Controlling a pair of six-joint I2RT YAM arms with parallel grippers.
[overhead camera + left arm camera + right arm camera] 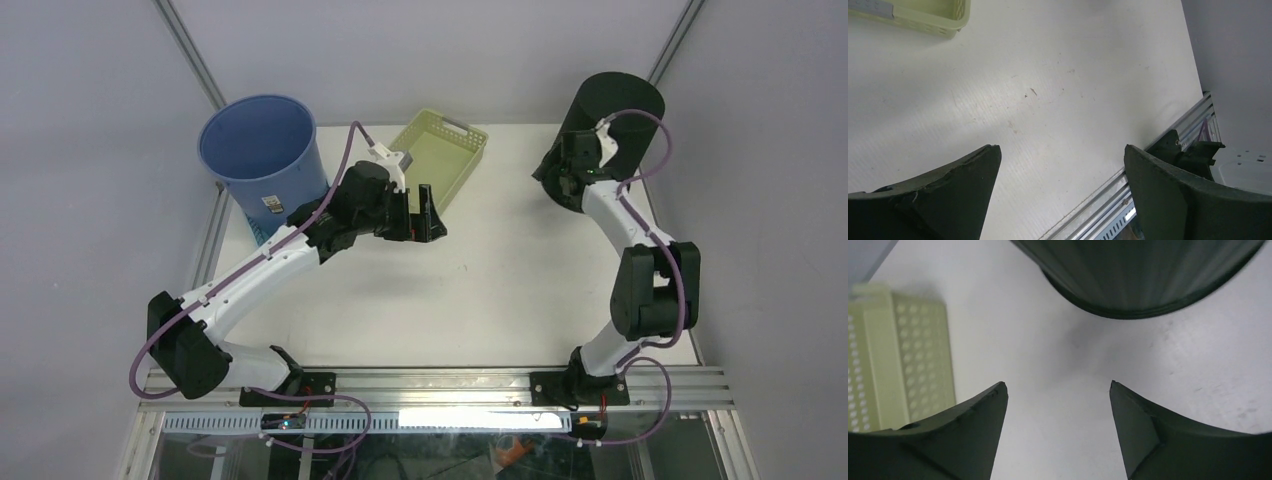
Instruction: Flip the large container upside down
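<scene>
Black container [612, 105], white table [480, 290], grey walls [90, 150]

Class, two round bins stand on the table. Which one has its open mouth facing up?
The blue bin, back left: the top view looks into its hollow inside. The black bin, back right, shows a closed top.
</scene>
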